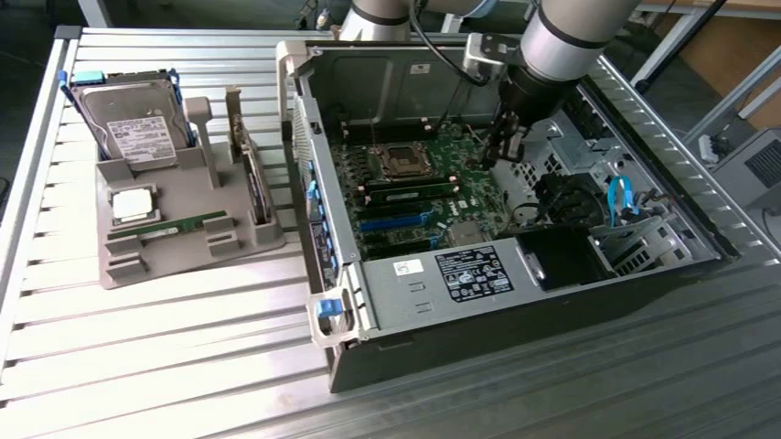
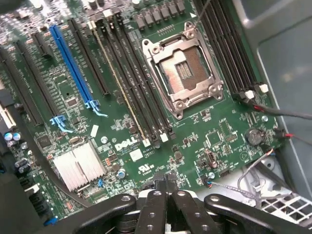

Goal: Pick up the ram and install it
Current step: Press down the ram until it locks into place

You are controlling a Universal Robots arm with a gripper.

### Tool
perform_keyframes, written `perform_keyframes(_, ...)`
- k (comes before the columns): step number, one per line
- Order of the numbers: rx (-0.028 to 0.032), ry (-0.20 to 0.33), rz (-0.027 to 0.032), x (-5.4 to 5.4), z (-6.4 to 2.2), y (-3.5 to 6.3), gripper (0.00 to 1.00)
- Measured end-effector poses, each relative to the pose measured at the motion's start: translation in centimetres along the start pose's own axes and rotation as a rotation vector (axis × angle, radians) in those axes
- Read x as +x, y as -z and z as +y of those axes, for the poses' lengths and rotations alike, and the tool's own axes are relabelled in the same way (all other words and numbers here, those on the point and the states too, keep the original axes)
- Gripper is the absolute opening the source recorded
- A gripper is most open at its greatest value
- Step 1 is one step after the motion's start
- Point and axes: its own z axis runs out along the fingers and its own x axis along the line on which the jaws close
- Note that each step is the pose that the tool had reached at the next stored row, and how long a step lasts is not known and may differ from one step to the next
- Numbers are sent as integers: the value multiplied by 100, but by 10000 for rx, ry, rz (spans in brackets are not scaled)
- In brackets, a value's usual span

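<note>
We see the ram (image 1: 409, 190) seated in a motherboard (image 1: 422, 197) slot at the exterior view's centre. Our gripper (image 1: 504, 146) hangs just above the board, jaws together and empty. We judge the ram light, stiff and fragile, best pinched by its long edges.

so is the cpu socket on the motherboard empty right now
Yes, in the wrist view the cpu socket sits open inside its metal frame with bare contacts showing and no processor chip seated in it.
</note>
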Motion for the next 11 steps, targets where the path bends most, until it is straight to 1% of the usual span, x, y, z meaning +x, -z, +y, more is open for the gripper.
perform_keyframes(5, 126, -1037, -4, 1, 0, -7, 9)
perform_keyframes(6, 172, -1415, -6, 1, 0, -9, 9)
perform_keyframes(8, 200, -1648, -7, 1, 0, -11, 9)
perform_keyframes(11, 263, -2164, -8, 2, 0, -14, 9)
